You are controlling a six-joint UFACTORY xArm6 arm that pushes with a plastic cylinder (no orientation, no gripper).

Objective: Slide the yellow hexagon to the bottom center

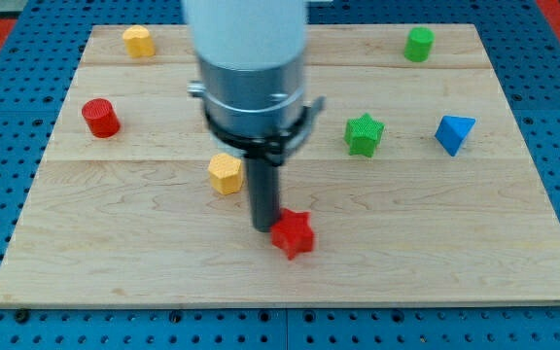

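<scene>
Arm upright over board centre; my tip (263, 227) down.

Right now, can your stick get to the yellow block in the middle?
Probably yes. My tip sits just right of and below the yellow hexagon, with bare board between. The red star touches my tip on the far side, not in the way.

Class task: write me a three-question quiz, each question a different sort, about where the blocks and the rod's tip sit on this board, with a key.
1. True or false: my tip touches the yellow hexagon.
2. Which block lies nearest my tip? A) red star B) blue block C) red cylinder
3. Fill in: the green cylinder stands near the view's top ____ corner.

Key
1. False: my tip is below and to the view's right of it, with a gap between.
2. A: the star sits right beside my tip, on the view's right.
3. right
</scene>
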